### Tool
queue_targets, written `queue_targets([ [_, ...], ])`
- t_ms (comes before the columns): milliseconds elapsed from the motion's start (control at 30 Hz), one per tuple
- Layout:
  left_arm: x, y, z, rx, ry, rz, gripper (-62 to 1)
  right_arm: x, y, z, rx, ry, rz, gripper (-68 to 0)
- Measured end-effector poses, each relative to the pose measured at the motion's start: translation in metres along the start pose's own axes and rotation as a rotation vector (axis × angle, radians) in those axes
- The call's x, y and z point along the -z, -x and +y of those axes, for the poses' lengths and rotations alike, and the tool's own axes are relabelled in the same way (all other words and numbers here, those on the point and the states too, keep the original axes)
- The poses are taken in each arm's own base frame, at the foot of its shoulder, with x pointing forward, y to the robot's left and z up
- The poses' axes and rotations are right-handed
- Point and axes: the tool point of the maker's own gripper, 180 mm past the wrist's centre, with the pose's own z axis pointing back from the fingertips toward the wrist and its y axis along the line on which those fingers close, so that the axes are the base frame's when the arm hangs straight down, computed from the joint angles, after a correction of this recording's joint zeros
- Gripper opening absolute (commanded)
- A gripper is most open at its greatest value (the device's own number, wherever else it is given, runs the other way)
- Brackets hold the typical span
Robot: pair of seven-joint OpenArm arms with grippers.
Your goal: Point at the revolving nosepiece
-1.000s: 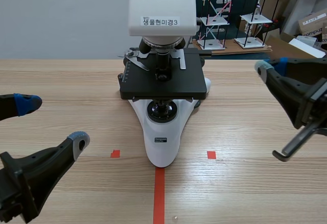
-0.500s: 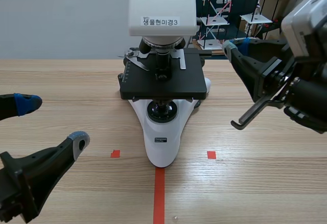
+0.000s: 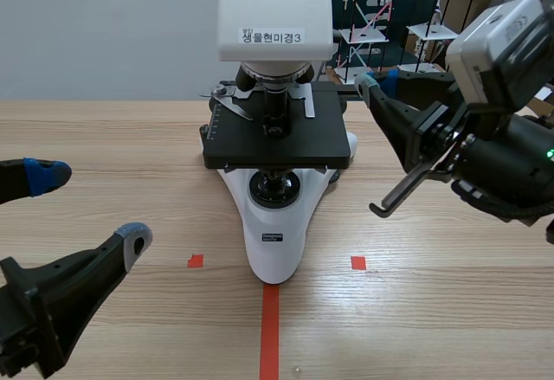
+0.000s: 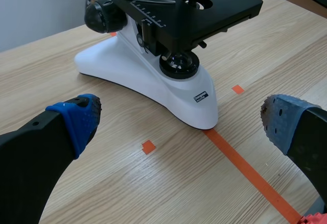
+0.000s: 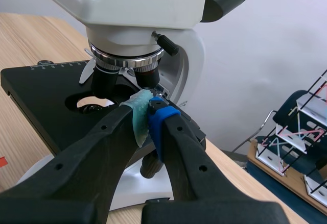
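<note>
A white microscope with a black stage stands at the table's middle. Its revolving nosepiece sits under the white head, a silver ring with black objectives. My right gripper is shut, raised to the right of the stage, tips aimed toward the nosepiece. In the right wrist view its fingertips meet just short of the objectives. My left gripper is open near the table's left front, nothing between its fingers; the microscope base lies ahead of it.
Orange-red tape marks run along the table's front. Behind the table at the right stand wire shelf models and cardboard boxes. A label with print is on the microscope head.
My right arm swung left from the table's right edge to beside the microscope stage, its shut tips nearing the nosepiece. The left arm stayed still.
</note>
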Motion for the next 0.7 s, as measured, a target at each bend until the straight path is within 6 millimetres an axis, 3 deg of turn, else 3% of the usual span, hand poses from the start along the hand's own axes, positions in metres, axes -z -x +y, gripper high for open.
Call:
queue_targets([
  [300,0.000,0.000,0.000,0.000,0.000,0.000,1.4,0.006,-0.009,-0.007,-0.020,0.005,-0.040,-66.7],
  [700,0.000,0.000,0.000,0.000,0.000,-0.001,1.4,0.014,-0.009,0.003,-0.007,-0.029,-0.053,-66.7],
])
